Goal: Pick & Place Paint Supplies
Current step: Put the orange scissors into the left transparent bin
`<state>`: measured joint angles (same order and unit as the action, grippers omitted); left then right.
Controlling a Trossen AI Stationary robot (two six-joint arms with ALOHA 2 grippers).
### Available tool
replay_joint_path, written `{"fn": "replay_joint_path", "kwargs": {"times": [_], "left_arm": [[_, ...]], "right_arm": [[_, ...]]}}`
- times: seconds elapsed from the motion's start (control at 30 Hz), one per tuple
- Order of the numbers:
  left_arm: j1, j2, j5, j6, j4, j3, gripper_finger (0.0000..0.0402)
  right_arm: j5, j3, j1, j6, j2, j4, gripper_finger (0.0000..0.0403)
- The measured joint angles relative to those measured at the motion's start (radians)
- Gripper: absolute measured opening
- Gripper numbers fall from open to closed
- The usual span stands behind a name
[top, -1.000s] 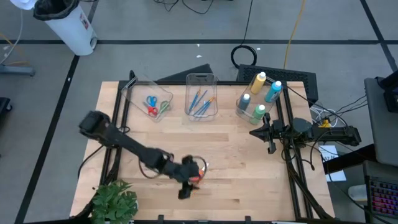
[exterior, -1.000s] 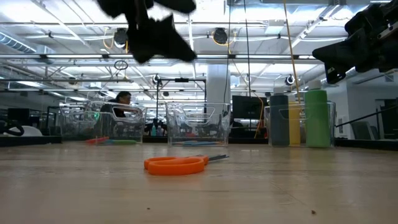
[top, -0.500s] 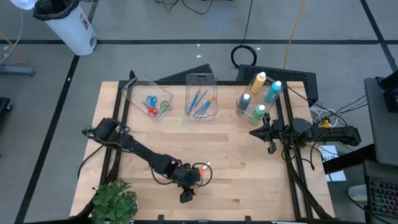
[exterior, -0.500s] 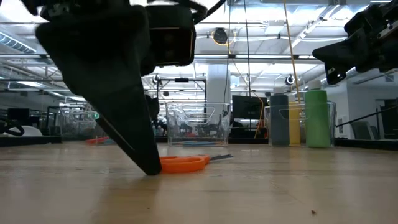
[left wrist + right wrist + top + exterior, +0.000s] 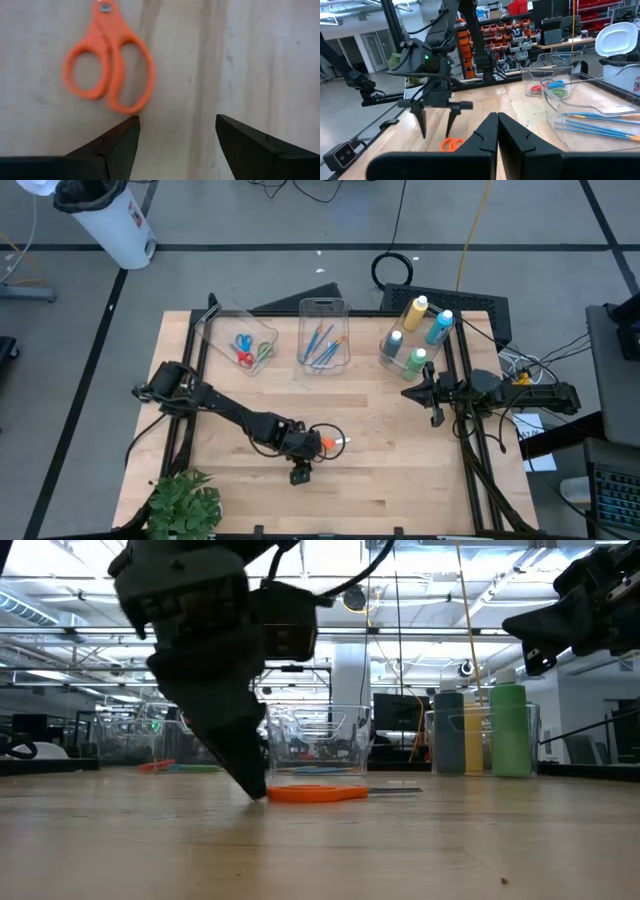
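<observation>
Orange-handled scissors, pale wood table, perhaps blue brushes in clear bin.

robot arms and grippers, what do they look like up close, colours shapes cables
Both arms are dark, near black, built of slim jointed links with black cables looping alongside. The left gripper has a blocky head with a small green light and two long, thin fingers tapering to points. The right gripper has broad, matte black, wedge-shaped fingers, with a yellow fitting behind the wrist in the high view.
</observation>
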<state>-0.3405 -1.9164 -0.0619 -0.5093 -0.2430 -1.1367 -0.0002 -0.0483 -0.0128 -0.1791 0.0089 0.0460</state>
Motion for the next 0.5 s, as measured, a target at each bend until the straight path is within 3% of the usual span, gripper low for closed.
{"fn": "replay_joint_path", "kwargs": {"times": [0.27,0.5], "left_arm": [[-0.028,0.079,0.175,0.127,0.013,0.0,0.0271],[-0.058,0.023,0.198,0.27,0.066,-0.001,0.0271]], "right_arm": [[0.001,0.0,0.0,0.006,0.0,0.006,0.0],[0.001,0.0,0.0,0.005,0.0,0.007,0.0]]}}
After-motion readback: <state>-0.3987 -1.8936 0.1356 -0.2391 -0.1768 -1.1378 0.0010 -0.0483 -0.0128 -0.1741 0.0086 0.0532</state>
